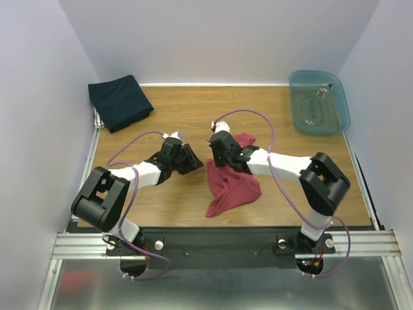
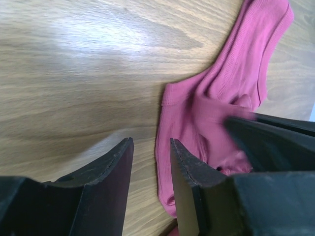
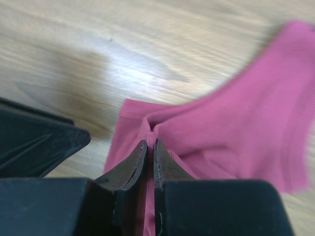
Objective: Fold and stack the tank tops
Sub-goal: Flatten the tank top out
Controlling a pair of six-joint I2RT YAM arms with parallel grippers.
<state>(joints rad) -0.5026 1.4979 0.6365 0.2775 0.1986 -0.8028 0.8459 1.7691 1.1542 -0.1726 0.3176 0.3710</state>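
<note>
The maroon tank top (image 1: 231, 184) lies crumpled on the wooden table near the middle front, and shows pink in the left wrist view (image 2: 216, 108) and the right wrist view (image 3: 236, 128). My right gripper (image 1: 216, 147) is shut on a pinched fold of it (image 3: 151, 142) near its upper left part. My left gripper (image 1: 193, 158) is open and empty, just left of the cloth's edge, with bare wood between its fingers (image 2: 150, 147). The navy tank top (image 1: 119, 101) lies as a folded square at the back left corner.
A translucent blue plastic tub (image 1: 319, 101) stands at the back right corner. White walls close in the table on three sides. The two grippers are close together at the table's middle.
</note>
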